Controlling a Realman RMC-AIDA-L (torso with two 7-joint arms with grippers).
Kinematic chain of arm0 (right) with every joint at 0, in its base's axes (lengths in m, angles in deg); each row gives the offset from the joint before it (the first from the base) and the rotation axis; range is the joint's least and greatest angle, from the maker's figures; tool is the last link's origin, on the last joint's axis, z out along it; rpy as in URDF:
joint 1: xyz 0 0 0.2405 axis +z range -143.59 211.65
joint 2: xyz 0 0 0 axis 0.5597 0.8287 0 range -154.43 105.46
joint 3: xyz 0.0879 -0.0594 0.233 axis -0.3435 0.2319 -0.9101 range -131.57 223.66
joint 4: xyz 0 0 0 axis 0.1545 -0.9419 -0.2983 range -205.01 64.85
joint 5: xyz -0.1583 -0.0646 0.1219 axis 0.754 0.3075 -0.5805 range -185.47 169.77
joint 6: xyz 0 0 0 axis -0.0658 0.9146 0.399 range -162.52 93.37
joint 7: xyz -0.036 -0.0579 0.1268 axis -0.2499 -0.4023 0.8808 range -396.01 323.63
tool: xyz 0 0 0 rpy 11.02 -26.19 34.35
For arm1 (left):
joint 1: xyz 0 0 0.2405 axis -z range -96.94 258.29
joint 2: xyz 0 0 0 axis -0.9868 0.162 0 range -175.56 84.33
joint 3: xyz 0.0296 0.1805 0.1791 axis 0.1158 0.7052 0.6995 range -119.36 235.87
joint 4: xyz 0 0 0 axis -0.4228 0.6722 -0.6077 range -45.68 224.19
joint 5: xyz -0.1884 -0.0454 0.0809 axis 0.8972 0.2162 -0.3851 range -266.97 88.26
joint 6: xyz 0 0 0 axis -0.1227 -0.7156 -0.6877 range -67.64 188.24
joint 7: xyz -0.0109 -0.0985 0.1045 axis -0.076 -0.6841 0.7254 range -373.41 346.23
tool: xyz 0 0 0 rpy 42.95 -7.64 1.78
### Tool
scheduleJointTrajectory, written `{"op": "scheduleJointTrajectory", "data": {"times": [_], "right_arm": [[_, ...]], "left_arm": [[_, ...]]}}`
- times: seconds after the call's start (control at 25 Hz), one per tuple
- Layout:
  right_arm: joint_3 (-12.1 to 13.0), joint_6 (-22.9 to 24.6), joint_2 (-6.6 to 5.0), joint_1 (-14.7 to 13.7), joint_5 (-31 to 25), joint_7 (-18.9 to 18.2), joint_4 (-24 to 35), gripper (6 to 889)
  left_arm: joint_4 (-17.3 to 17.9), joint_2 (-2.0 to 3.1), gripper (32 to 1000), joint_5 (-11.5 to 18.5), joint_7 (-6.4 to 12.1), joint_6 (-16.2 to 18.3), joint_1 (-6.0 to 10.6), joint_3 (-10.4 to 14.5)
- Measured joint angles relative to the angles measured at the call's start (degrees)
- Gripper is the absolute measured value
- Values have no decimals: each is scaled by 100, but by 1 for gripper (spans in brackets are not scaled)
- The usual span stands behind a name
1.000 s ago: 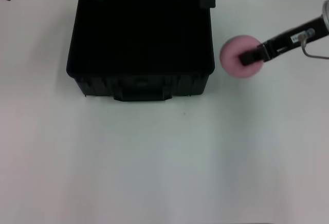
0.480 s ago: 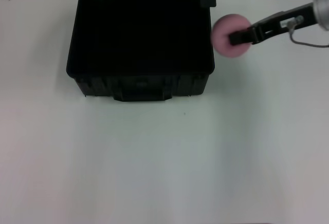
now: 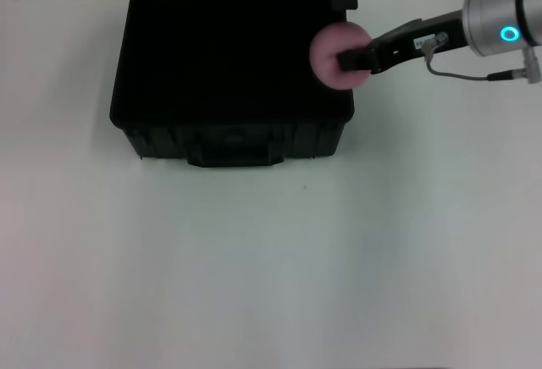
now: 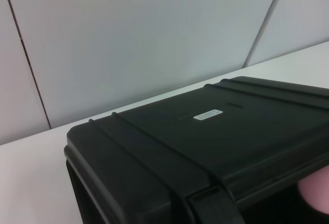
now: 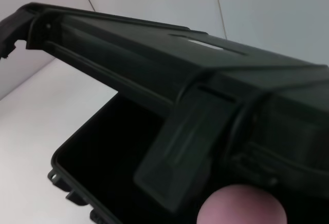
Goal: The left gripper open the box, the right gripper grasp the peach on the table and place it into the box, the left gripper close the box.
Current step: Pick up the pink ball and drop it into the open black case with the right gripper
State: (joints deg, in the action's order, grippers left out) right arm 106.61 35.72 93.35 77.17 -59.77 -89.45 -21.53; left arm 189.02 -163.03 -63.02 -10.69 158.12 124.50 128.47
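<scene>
While a second ago the peach [image 3: 337, 54] hung right of the box [image 3: 230, 136], the right gripper [image 3: 349, 61], clamped on it, now carries it over the right rim, above the open interior. Release seems next. The left gripper is partly in sight, at the left side of the raised lid [image 4: 205, 131].

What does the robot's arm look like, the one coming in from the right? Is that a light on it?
Yes. The right arm is a thick silver-white cylinder with a small glowing blue-green ring. From it runs a thin black bar bearing a small white label and a looping grey cable, ending in the right gripper, a slim black claw. The left arm is mostly out of view.
</scene>
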Motion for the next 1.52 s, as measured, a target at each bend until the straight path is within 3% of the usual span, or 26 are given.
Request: {"op": "scheduleJointTrajectory", "data": {"times": [0.36,0.6,0.76,1.52], "right_arm": [[39,-702,33,230,-573,-750,-840,69],[581,-1251,53,240,-1097,-1063,-1125,69],[759,-1448,61,240,-1207,-1131,-1185,68],[797,-1584,82,234,-1206,-1178,-1288,92]], "left_arm": [[0,0,434,2,0,-6,16,0],[-8,0,435,3,0,-16,22,0],[-10,-5,436,7,0,-17,34,0],[-2,-9,442,12,0,-27,38,0]]}}
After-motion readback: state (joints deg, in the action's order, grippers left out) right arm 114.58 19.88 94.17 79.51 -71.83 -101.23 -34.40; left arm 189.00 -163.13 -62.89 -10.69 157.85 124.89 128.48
